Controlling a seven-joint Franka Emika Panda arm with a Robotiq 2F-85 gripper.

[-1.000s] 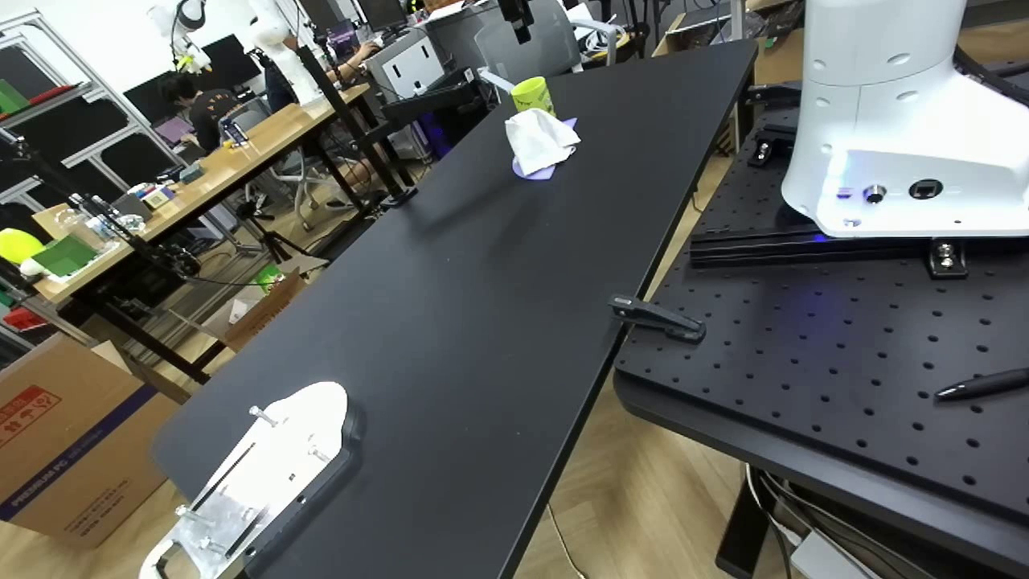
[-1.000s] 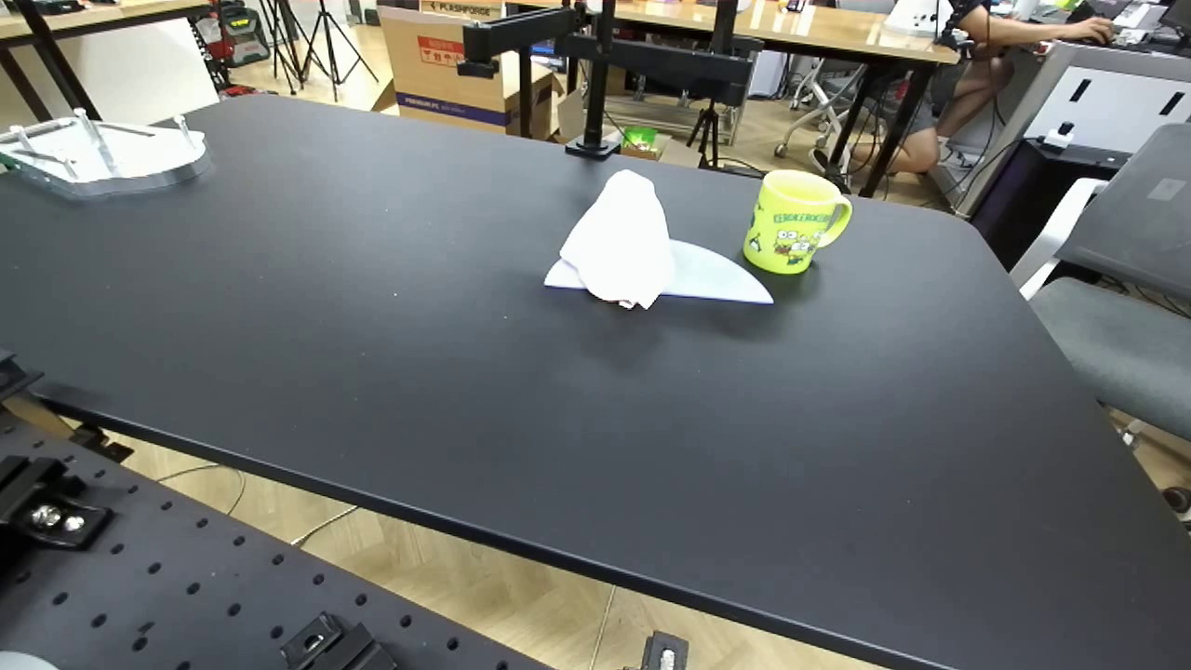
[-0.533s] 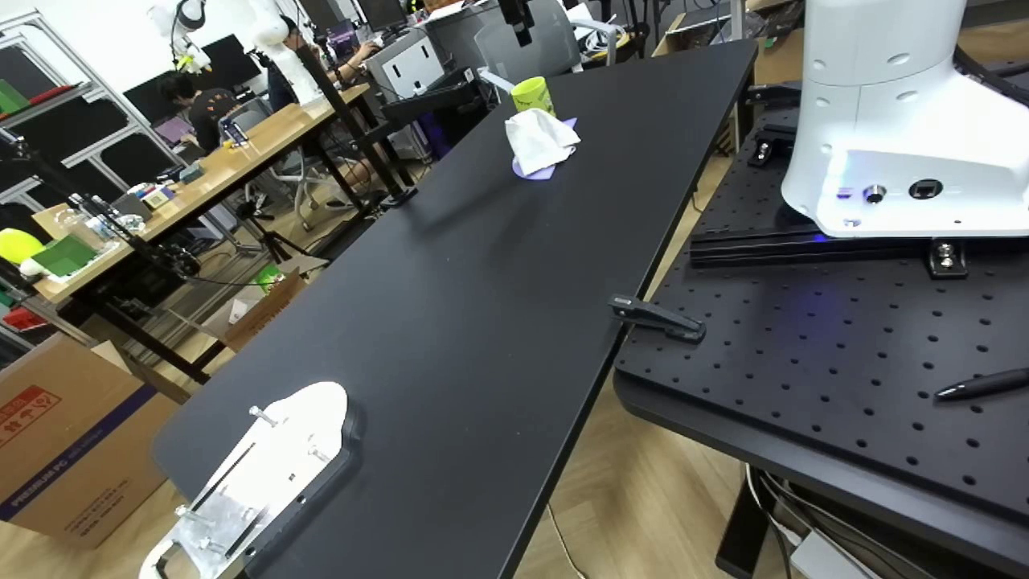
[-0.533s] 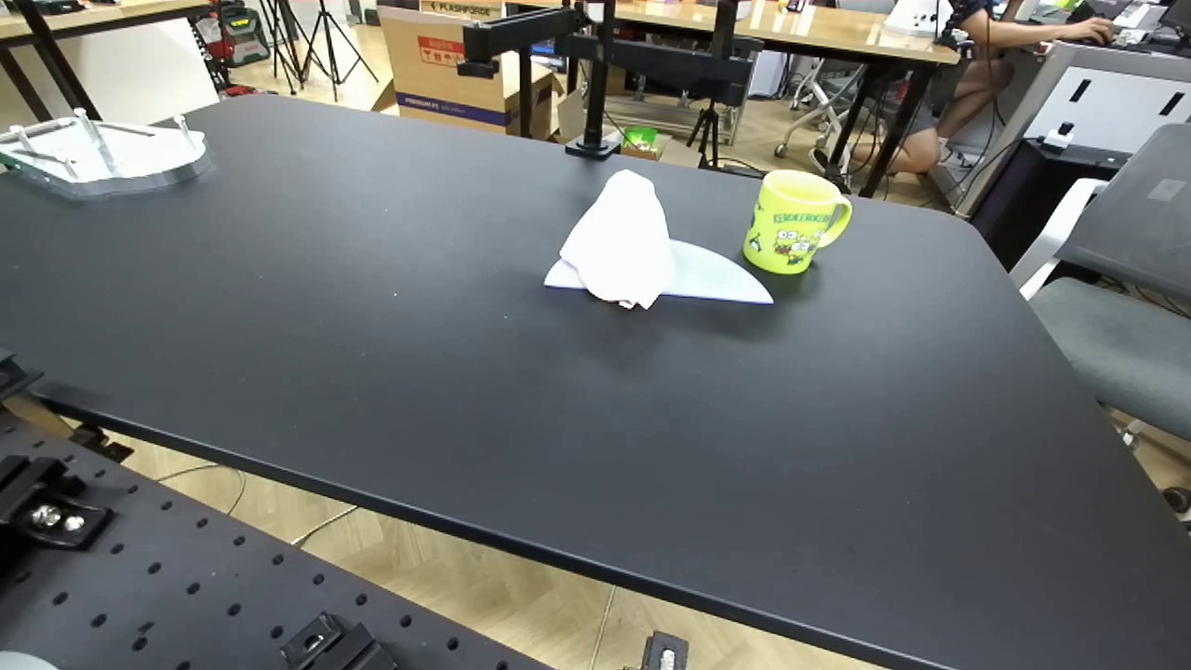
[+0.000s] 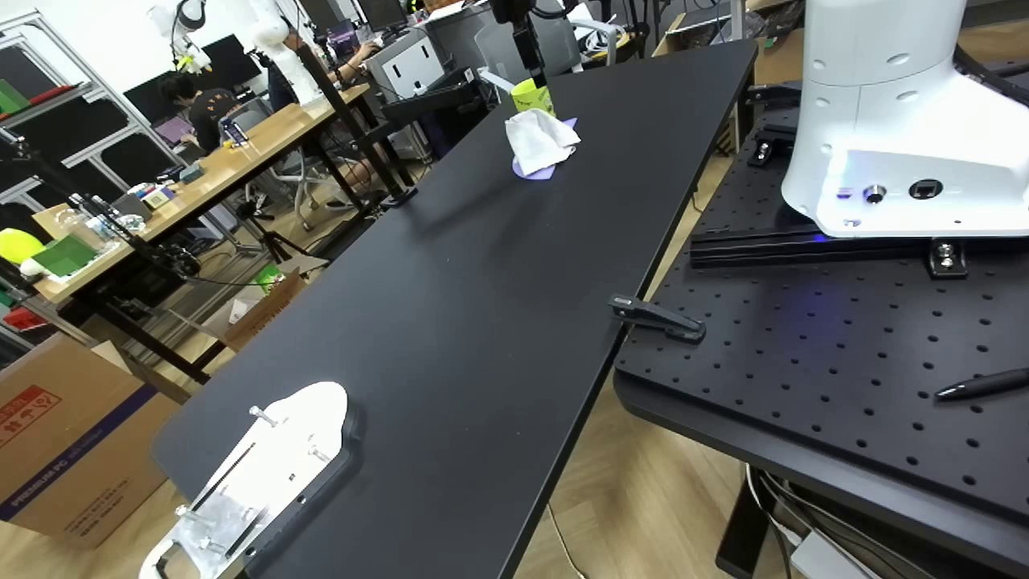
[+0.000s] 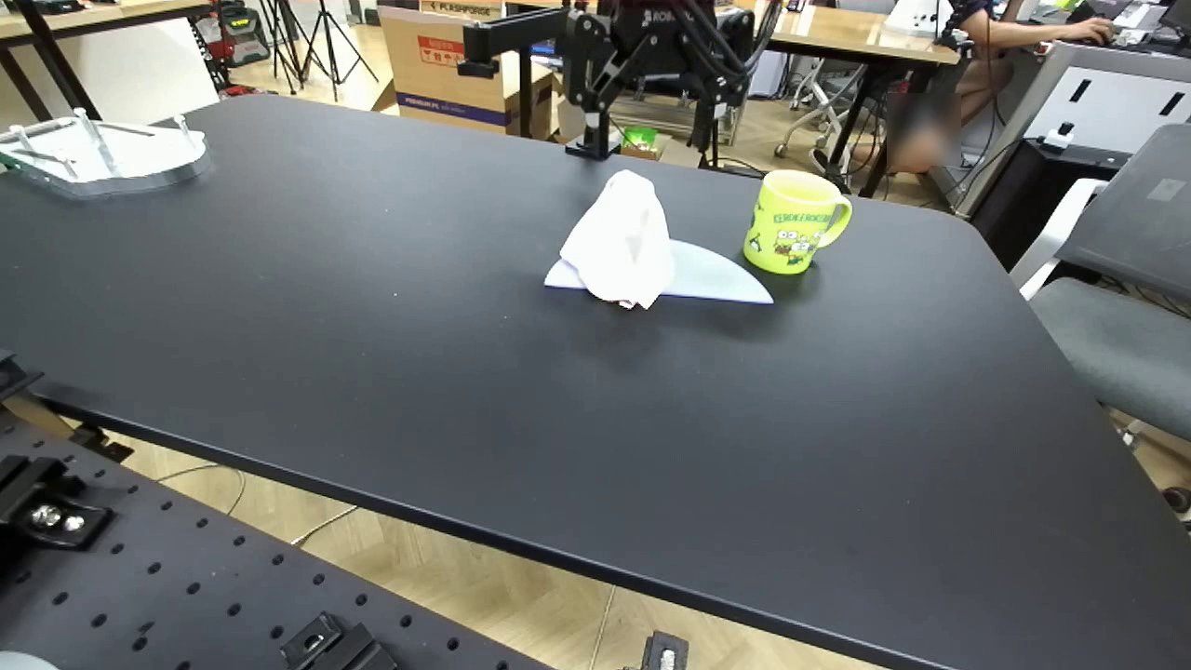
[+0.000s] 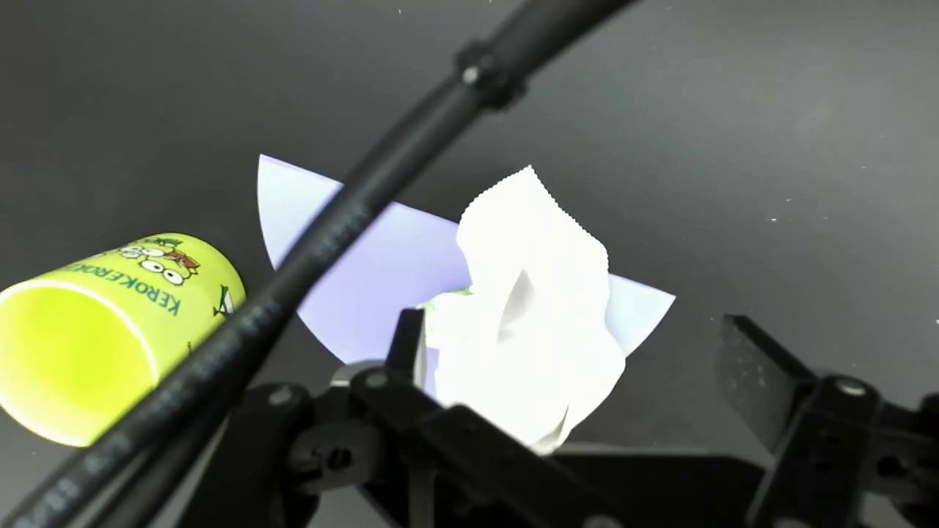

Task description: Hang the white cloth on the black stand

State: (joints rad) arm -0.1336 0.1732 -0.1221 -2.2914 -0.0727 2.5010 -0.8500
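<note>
The white cloth (image 6: pixel 619 242) lies bunched into a peak on a lilac half-round sheet (image 6: pixel 712 273) on the black table. It also shows beside the mug in an exterior view (image 5: pixel 539 141) and, overexposed, in the wrist view (image 7: pixel 528 315). My gripper (image 6: pixel 651 140) is open and empty above the cloth; it also shows in an exterior view (image 5: pixel 539 80). In the wrist view the cloth appears between the spread fingers (image 7: pixel 576 352), nearer the left one, apparently untouched. The black stand (image 5: pixel 386 133) is an upright post with a horizontal arm at the table's far edge; my gripper partly hides it in an exterior view (image 6: pixel 591 147).
A yellow-green mug (image 6: pixel 791 223) stands close to the lilac sheet, left of the gripper in the wrist view (image 7: pixel 125 330). A white plate with metal pegs (image 5: pixel 277 458) lies at the table's other end. A black clip (image 5: pixel 659 318) bridges the gap between table and perforated base.
My gripper has come down into view above the cloth in both exterior views; earlier only its tip showed at the top of one. The cloth, sheet and mug have not moved.
</note>
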